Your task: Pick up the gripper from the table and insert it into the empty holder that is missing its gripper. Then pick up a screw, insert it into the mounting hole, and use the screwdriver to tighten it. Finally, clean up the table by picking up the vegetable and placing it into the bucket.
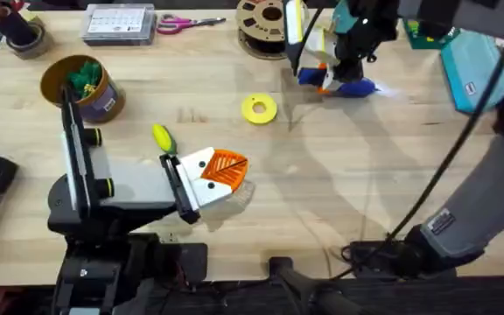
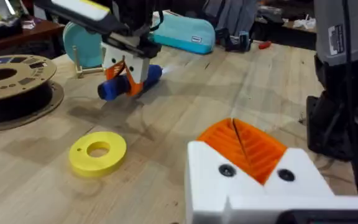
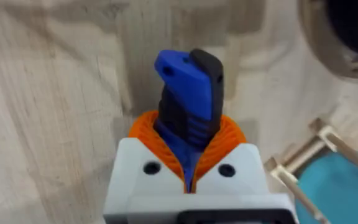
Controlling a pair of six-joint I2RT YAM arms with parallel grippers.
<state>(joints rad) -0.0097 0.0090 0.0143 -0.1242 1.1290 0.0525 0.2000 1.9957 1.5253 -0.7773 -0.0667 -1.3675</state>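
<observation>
Far right of centre on the table [image 1: 348, 201], right gripper [image 1: 332, 77] low over the wood, orange pads pinched on the screwdriver [image 1: 346, 87], blue body clamped between them in the right wrist view; likely setting the tool back down on the table after use, though no bit tip or screw can be made out. Near left, left gripper [image 1: 220, 171] resting just above the surface, orange pads [image 2: 244, 144] pressed together with nothing between, probably parked clear of the work. Far left, bucket [image 1: 81, 86] upright with green stuff inside, waiting for cleanup. Near the far edge, brown spool [image 1: 265, 22]. Centre, flat yellow ring [image 1: 259, 108], well apart from both grippers. Just left of the left gripper, vegetable [image 1: 163, 138] lying on the wood, not yet in the bucket.
</observation>
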